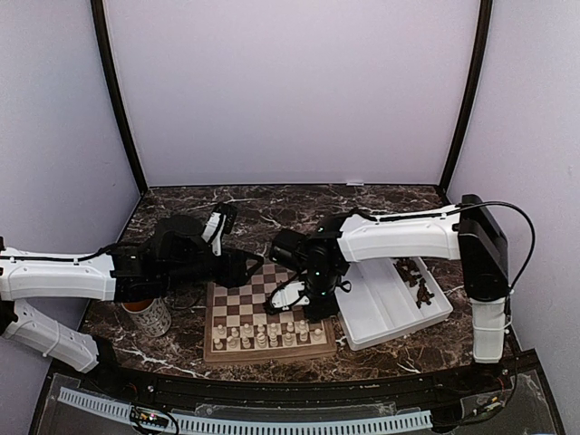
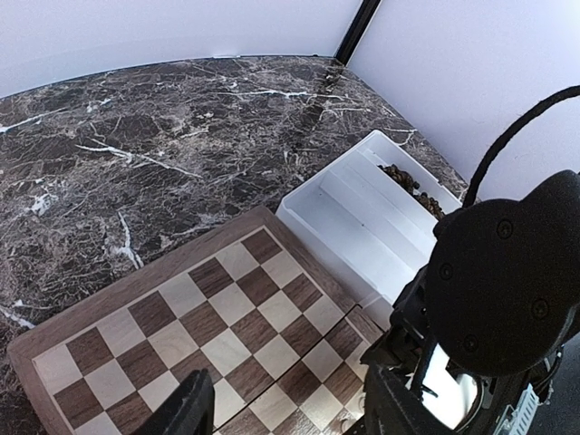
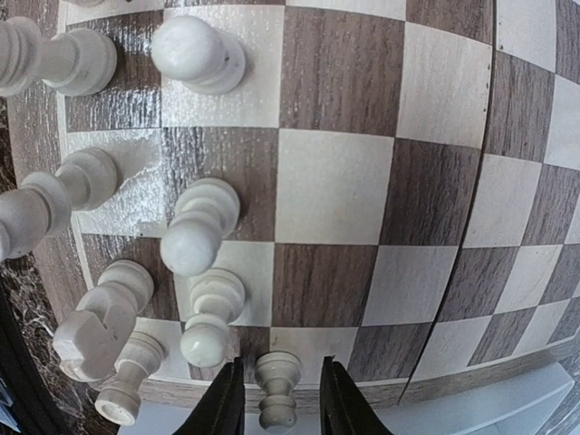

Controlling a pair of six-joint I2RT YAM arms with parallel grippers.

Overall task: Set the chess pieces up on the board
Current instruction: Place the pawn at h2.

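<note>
Starting at my left hand [image 1: 252, 265]: it hangs over the far side of the board [image 1: 237, 292], fingers spread and holding nothing, with bare squares beneath it. Nearer me than that hand, the cream pieces [image 3: 199, 227] stand upright along the board's near rows. My right hand [image 3: 279, 403] is down at the right end of those rows. A cream pawn [image 3: 276, 385] stands between its fingers, upright, its long axis running along them. The fingers are parted, with a thin gap on each side of the pawn, so I judge it stands free on its square. Just right of this hand lies the white tray [image 1: 390, 313]. The dark pieces [image 1: 415, 275] sit heaped in its far compartment, beyond and to the right of my fingertips. My right hand is much the nearer to them; the left would have to cross the whole board. The next fetch, I judge, falls to the right: lift clear, then swing right and away.
</note>
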